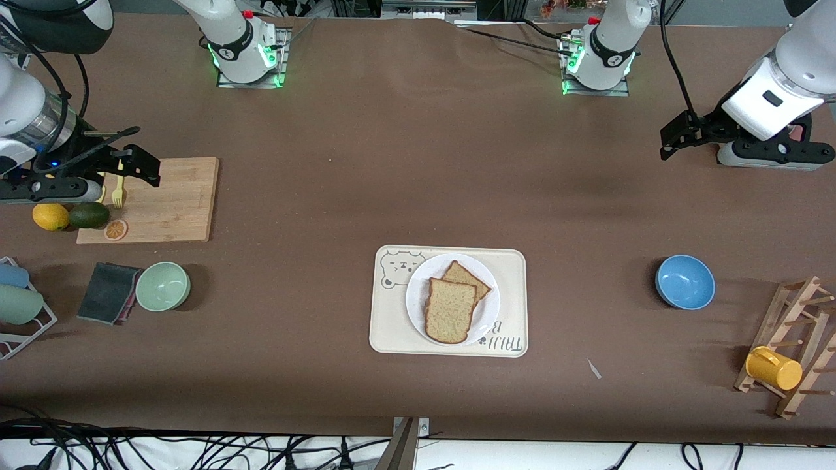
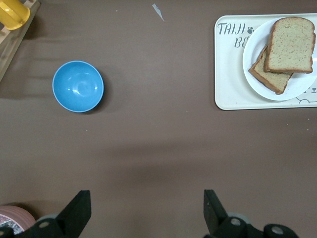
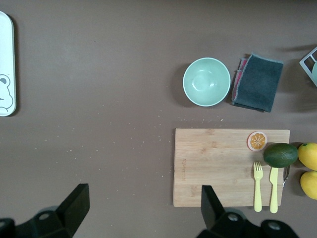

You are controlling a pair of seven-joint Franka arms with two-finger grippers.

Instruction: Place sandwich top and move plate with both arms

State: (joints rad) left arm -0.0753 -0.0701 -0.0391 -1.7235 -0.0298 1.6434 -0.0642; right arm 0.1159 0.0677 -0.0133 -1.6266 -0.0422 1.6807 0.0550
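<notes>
The right end effector (image 1: 140,163) hangs over the cutting board (image 1: 170,196) at the right arm's end of the table, jaws apart, empty. The plate (image 1: 418,307), on the tray (image 1: 385,326) mid-table, carries the sandwich top (image 1: 449,310), lengthwise toward the camera. Both arms stand well apart from it. The left end effector (image 1: 679,134) hangs over bare table near the blue bowl (image 1: 684,282), apart, empty.

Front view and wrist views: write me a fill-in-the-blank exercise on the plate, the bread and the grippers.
1. The round white plate rests on the cream rectangular ____ with a bear drawing.
2. The light speckled bread slice lies on top of a ____ tan slice.
3. The left gripper hangs over bare table with its jaws ____.
4. The right gripper hangs beside the wooden cutting ____.

Missing words: tray; darker; open; board
</notes>
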